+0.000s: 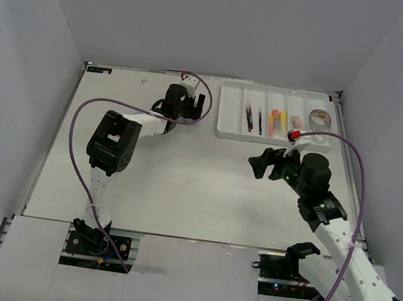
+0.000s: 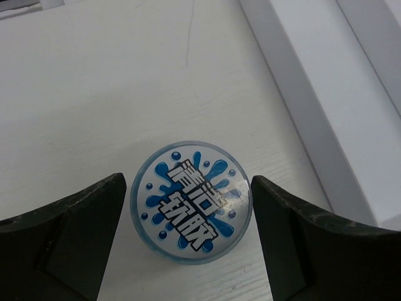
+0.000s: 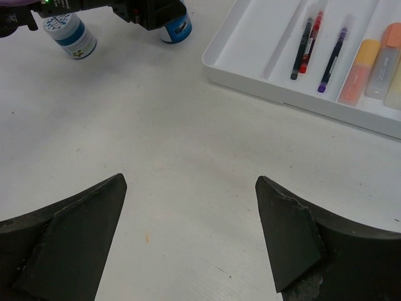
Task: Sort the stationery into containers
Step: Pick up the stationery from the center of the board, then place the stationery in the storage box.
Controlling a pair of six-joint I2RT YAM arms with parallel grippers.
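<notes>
A round jar with a blue splash-patterned lid stands on the table between the fingers of my left gripper. That gripper is open, with its jaws close to the jar's sides. It is left of the white divided tray in the top view. A second jar stands beside it. The tray holds pens, markers, a pink eraser and a tape roll. My right gripper is open and empty over bare table, in front of the tray.
The tray's raised rim runs just right of the left gripper. White walls enclose the table on three sides. A purple cable loops from the left arm over the table's left part.
</notes>
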